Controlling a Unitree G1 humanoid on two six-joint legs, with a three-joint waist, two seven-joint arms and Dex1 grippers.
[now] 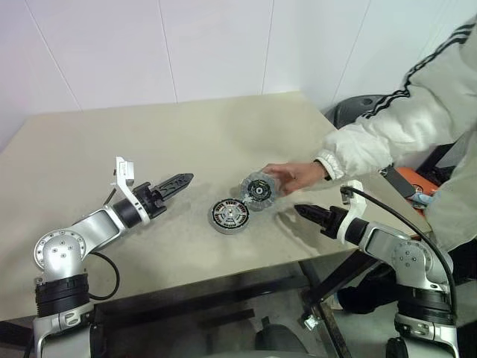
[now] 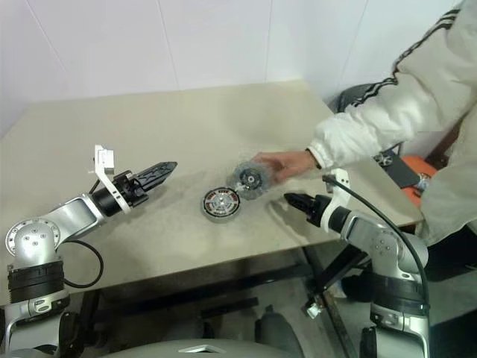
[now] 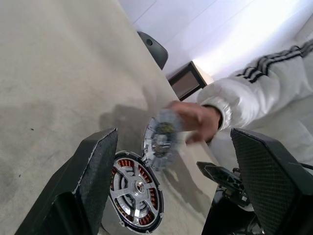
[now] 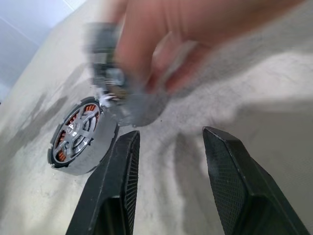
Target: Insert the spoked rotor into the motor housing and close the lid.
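The motor housing lies flat at mid-table, a dark round disc with copper windings. The spoked rotor sits in it, its silver spokes over the windings. A person's hand holds the lid tilted, just right of and beyond the housing, at its rim. My left gripper hovers left of the housing, pointing at it, open and empty; its fingers stand wide apart. My right gripper is right of the housing, below the hand, open with nothing between its fingers.
The person's white sleeve reaches in from the right. A dark chair and an orange object stand off the table's right side. The table's front edge runs nearer the arms' bases than both grippers.
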